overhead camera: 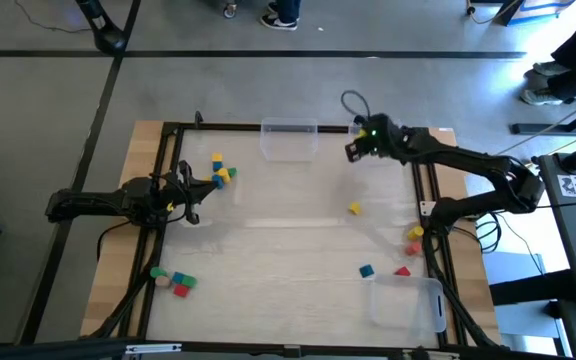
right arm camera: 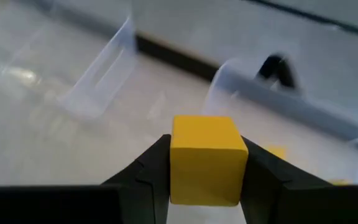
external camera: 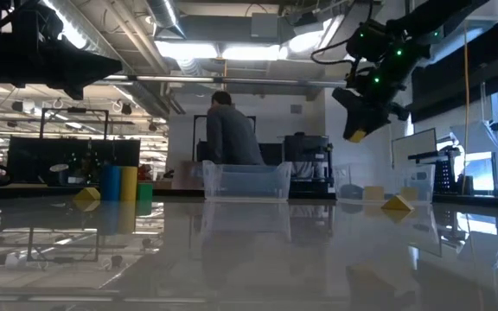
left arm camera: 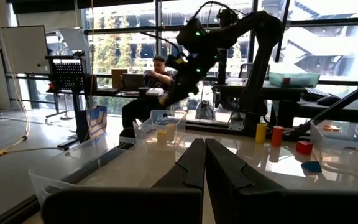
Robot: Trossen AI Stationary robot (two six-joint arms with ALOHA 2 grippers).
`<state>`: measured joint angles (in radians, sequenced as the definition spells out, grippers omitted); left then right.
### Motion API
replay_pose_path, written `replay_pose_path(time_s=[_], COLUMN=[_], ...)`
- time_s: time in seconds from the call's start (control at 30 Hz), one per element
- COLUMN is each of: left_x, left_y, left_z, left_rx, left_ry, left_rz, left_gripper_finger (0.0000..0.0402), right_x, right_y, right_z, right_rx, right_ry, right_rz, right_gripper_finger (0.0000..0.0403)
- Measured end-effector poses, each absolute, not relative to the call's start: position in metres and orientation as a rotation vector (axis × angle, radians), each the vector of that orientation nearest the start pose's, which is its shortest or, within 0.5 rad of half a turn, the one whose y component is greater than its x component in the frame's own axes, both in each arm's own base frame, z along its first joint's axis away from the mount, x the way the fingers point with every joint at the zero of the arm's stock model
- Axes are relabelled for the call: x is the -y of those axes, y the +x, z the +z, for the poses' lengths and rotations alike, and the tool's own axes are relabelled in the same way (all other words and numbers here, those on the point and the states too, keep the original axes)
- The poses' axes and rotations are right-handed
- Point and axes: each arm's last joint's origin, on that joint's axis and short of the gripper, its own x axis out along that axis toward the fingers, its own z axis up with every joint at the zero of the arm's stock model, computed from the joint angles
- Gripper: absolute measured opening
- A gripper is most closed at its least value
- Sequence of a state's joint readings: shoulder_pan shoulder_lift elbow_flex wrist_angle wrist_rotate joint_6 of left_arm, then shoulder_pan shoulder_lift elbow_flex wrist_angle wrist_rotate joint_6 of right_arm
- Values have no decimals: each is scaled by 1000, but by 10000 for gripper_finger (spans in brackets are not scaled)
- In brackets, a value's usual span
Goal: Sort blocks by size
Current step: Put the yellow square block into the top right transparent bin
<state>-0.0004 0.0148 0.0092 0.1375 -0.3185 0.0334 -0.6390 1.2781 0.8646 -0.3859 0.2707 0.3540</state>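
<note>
My right gripper hangs above the table beside the far clear bin, shut on a yellow block; the block also shows in the low view. My left gripper waits shut and empty at the table's left, fingers together in its wrist view. Other blocks lie on the table: a yellow and blue cluster near the left gripper, one yellow block in the middle right, several at the right, and a small group at the near left. My right gripper pinches the yellow block by two opposite sides between its two fingers. The fingers slant downward from above. The block is lifted well clear of the table, its top face showing between the fingertips.
A second clear bin lies at the near right corner. A black frame runs around the table top. People show in the room beyond the table.
</note>
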Motion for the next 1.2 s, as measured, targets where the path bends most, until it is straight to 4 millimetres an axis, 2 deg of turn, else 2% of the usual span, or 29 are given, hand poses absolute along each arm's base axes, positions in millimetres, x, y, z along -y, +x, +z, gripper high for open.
replay_pose_path(time_s=[0.23,0.47,0.63,0.97,1.1,1.2], left_x=[-9,-9,-9,-9,-9,-9], left_y=[96,96,96,96,96,96], left_z=[179,179,179,178,178,178], left_rx=[126,126,127,124,123,122], left_ry=[12,12,7,6,14,20], left_rz=[320,320,319,319,320,320], left_gripper_finger=[0,0,0,0,1,18], right_x=[185,192,191,191,187,176], right_y=[184,170,169,170,177,189], right_z=[243,232,229,229,232,241], right_rx=[-610,-641,-655,-664,-633,-580], right_ry=[468,492,482,464,459,411], right_rz=[-1098,-1149,-1162,-1150,-1058,-960], right_gripper_finger=[142,142,146,240,258,261])
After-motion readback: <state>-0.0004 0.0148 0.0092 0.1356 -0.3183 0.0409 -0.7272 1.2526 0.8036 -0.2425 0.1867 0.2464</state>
